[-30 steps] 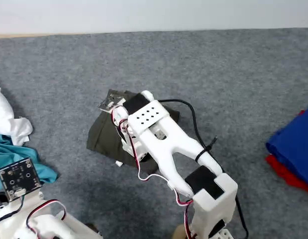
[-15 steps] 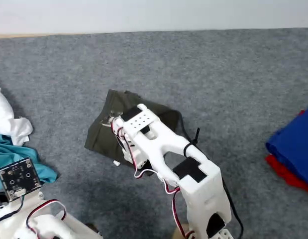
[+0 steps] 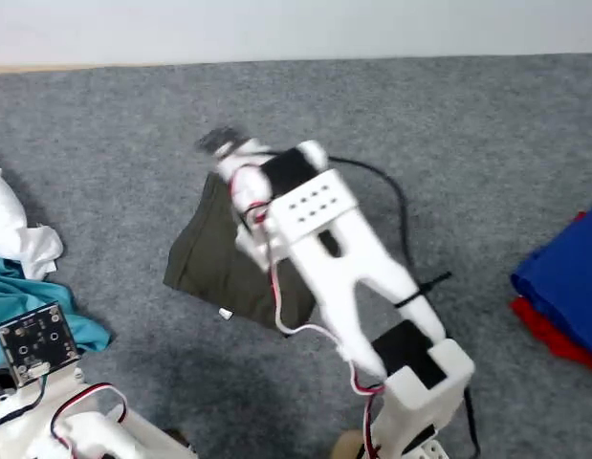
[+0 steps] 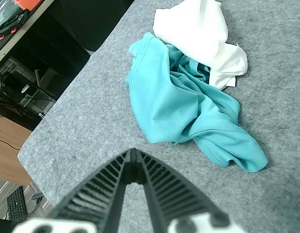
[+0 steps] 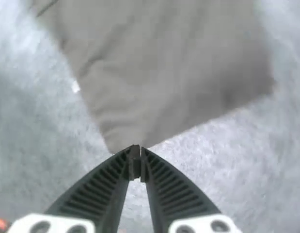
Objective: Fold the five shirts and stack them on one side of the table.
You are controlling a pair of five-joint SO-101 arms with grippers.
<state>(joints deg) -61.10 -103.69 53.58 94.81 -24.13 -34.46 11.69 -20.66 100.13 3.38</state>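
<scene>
A grey felt worktop (image 3: pixel 449 143) seen from above. At its middle lies an olive shirt (image 3: pixel 214 258), flattened into a rough rectangle and apparently already folded. The right arm stretches over it, and the right end effector (image 5: pixel 135 154) is moving above the shirt's near corner with its fingers pressed together. The wrist view is blurred, but it seems to be gripping nothing at all.

At the worktop's right edge a blue shirt (image 3: pixel 563 273) lies on a red shirt (image 3: pixel 549 335). This is probably the stack, which would explain why the olive shirt is being handled next.

On the opposite side a teal shirt (image 4: pixel 183 107) and a white shirt (image 4: pixel 193 29) lie crumpled and touching, probably waiting to be folded. The left end effector (image 4: pixel 135 155) hangs near them, fully closed and empty, out of the way of the working arm.
</scene>
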